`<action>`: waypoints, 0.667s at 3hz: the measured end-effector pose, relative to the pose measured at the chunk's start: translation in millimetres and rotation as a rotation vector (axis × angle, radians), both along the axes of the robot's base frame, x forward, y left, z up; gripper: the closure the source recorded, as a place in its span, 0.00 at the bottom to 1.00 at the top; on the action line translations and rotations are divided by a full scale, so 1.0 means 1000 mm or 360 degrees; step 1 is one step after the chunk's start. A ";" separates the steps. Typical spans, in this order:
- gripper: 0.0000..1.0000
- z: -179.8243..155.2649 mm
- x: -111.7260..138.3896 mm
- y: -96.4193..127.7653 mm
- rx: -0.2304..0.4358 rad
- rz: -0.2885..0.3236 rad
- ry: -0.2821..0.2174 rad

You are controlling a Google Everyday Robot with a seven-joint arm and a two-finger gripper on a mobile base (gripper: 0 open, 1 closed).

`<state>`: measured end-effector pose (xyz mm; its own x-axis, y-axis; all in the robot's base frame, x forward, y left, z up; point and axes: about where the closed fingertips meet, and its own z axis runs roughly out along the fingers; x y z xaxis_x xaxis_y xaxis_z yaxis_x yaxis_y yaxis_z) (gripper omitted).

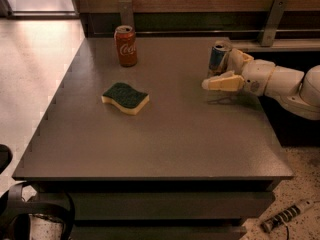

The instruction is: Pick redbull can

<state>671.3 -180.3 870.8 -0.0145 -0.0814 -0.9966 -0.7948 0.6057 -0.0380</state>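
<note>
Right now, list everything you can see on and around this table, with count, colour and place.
redbull can: one, blue and silver, upright, far right of the table
Coca-Cola can: one, red, upright near the far edge, left of centre
sponge: one, green on yellow, lying left of centre
table: one, dark grey
corded object: one, grey, on the floor at bottom right
arm: one, white, reaching in from the right
gripper: one, cream, open, a finger on either side of the redbull can
</note>
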 end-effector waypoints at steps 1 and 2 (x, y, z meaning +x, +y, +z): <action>0.15 -0.002 0.001 0.003 0.0007 0.0010 0.0000; 0.38 -0.001 0.001 0.006 0.0006 0.0016 0.0000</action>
